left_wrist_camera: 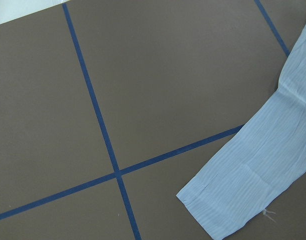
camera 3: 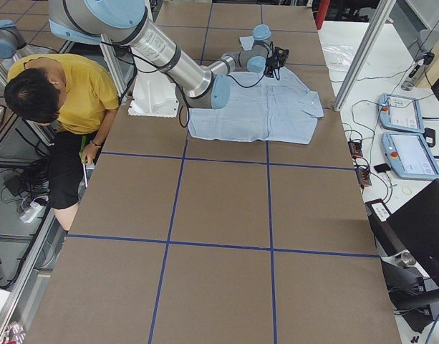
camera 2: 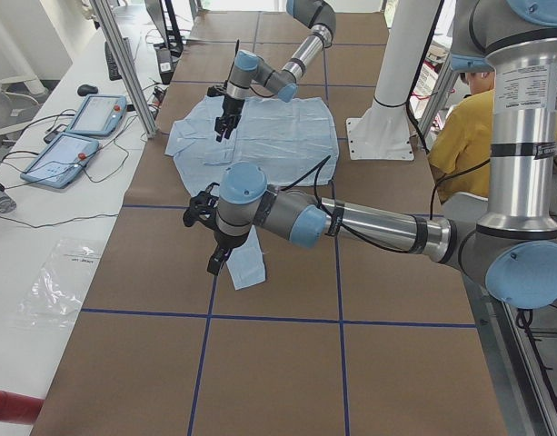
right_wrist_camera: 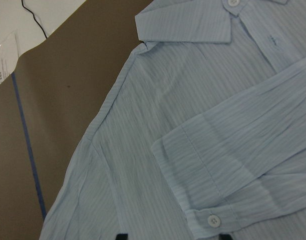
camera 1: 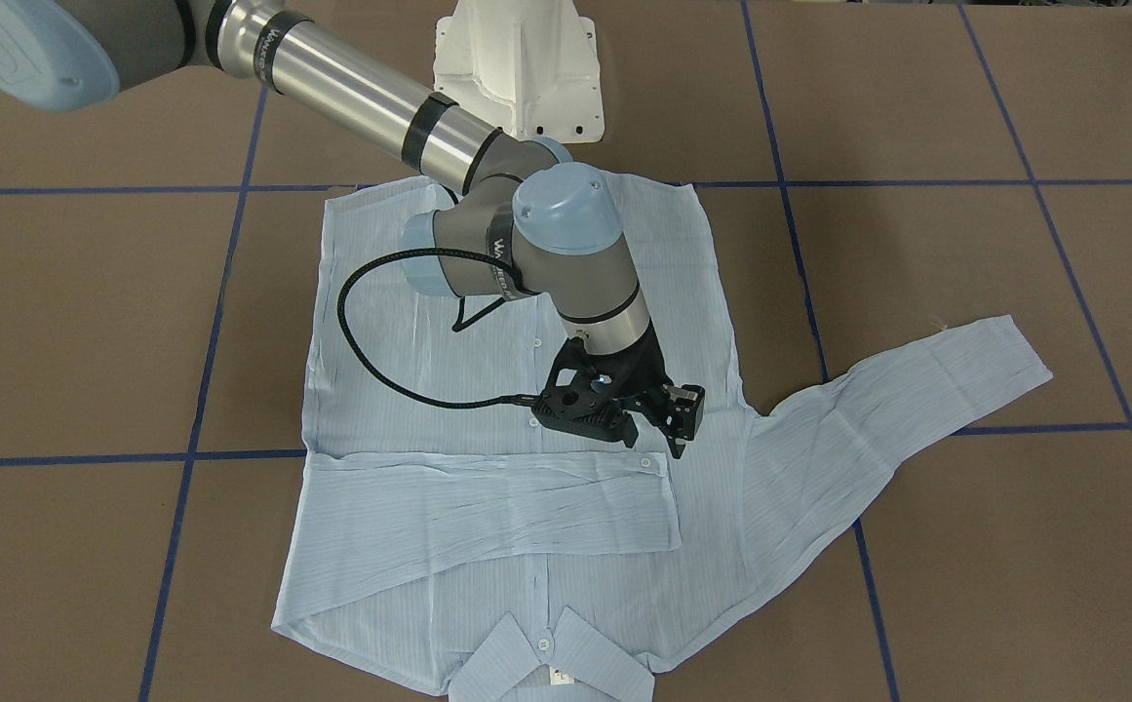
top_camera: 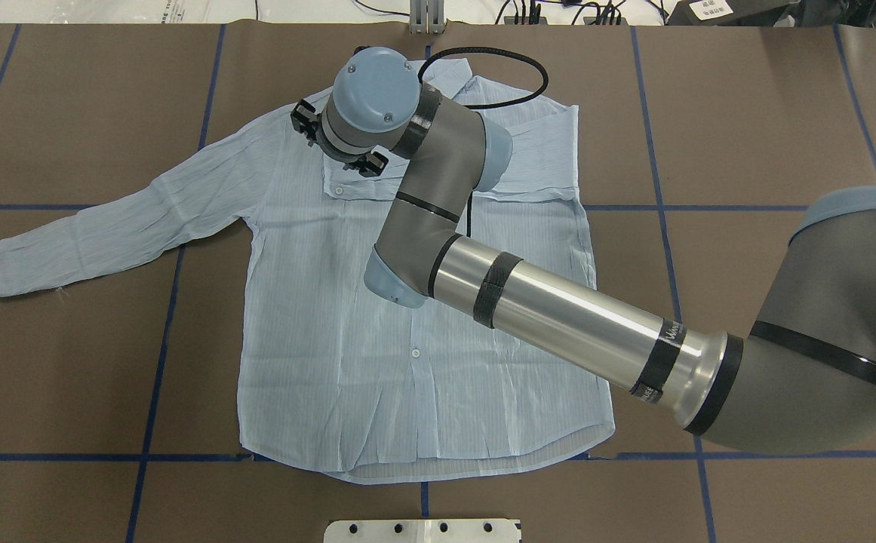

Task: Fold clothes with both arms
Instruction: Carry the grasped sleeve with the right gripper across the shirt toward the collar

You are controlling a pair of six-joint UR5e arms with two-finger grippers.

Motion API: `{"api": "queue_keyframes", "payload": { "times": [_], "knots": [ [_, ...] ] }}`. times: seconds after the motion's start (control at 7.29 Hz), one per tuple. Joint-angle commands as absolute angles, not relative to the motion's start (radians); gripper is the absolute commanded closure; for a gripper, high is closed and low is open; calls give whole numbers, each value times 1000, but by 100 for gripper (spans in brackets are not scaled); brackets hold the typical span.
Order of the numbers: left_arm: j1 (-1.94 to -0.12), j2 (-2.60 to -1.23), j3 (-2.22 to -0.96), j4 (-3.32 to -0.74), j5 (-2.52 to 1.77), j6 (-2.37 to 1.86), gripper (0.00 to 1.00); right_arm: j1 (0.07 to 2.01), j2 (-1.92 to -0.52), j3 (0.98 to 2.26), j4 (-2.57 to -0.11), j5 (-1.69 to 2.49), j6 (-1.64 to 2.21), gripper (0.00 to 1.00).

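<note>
Plainly, right claw (right_wrist_camera: 173,236) spread above shirt (top_camera: 332,339); left claw (camera 2: 217,262), perhaps over the sleeve (left_wrist_camera: 252,170), wide open

A wide table (camera 1: 965,107) is covered with brown paper, marked into large squares by blue tape lines (top_camera: 158,362). Along its far side, seen from the overhead view, runs a white bench (camera 2: 42,236). On it lie two blue-edged control tablets (camera 2: 96,113) (camera 2: 60,156) with trailing black cables, a computer mouse (camera 2: 87,89) and a clear plastic bag (camera 2: 60,283). Slanted metal frame posts (camera 2: 119,64) rise between bench and table. A dark screen (camera 3: 420,229) stands at the bench's other end. A person in a yellow shirt (camera 3: 61,89) sits just beside the table, above a grey floor (camera 3: 8,247) strewn with cables. The light is bright and even, with soft shadows.
</note>
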State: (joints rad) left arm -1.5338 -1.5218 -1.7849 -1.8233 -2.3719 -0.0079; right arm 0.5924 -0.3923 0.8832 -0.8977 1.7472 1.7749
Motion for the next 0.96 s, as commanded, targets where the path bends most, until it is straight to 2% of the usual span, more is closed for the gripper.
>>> {"api": "queue_keyframes", "payload": {
  "times": [0.0, 0.27, 0.55, 0.82],
  "knots": [
    [-1490, -1551, -1683, -1900, -2376, -227, 0, 604, -458, 1007, -907, 1750, 1815, 1],
    [-1398, -1597, -1511, -2133, -2382, -443, 0, 644, -621, 1200, -913, 1778, 1809, 1],
    [-1294, -1636, -1332, -2375, -2376, -599, 0, 692, -719, 1310, -946, 1844, 1804, 1],
    [-1211, -1658, -1286, -2402, -2370, -676, 1, 744, -776, 1373, -1011, 1918, 1790, 1]
  ]
}}
